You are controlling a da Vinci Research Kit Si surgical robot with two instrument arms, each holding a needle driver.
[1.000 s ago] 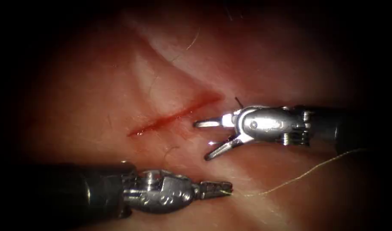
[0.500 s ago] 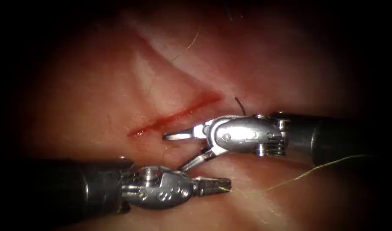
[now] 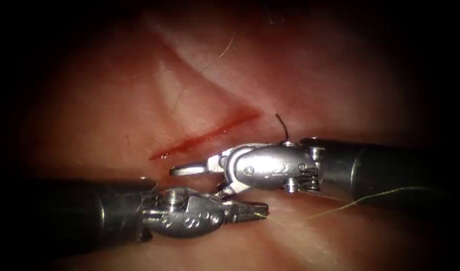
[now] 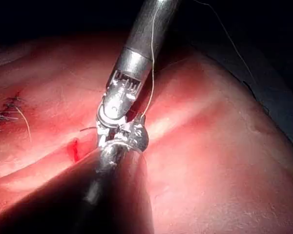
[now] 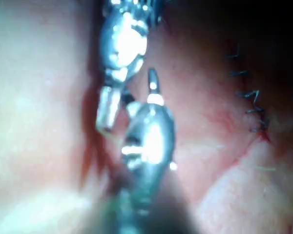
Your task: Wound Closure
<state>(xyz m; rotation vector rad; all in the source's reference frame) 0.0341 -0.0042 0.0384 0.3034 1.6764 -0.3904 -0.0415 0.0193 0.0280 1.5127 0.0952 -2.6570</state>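
Observation:
The cut [image 3: 204,135] runs as a red slanted line across the tissue [image 3: 114,115]. My left tool [image 3: 252,211] lies below it, coming in from the lower left, jaws shut on the pale thread [image 3: 340,207] at their tip. The thread trails off to the right, under the right shaft. My right tool [image 3: 194,181] reaches in from the right, just below the cut, open and holding nothing. Its upper jaw points left and its lower jaw dips behind the left tool's wrist. In the left wrist view the thread [image 4: 152,73] lies along the right tool's shaft, beside the cut [image 4: 74,149].
A short dark curved strand [image 3: 282,125] stands up from the tissue just above the right tool's wrist. An earlier row of dark stitches [image 4: 5,115] lies off to one side, also seen as stitches [image 5: 250,105] in the right wrist view.
The right tool has moved left and down, its jaws still open, until its lower jaw meets the left tool's wrist. The left tool has stayed almost still with the thread.

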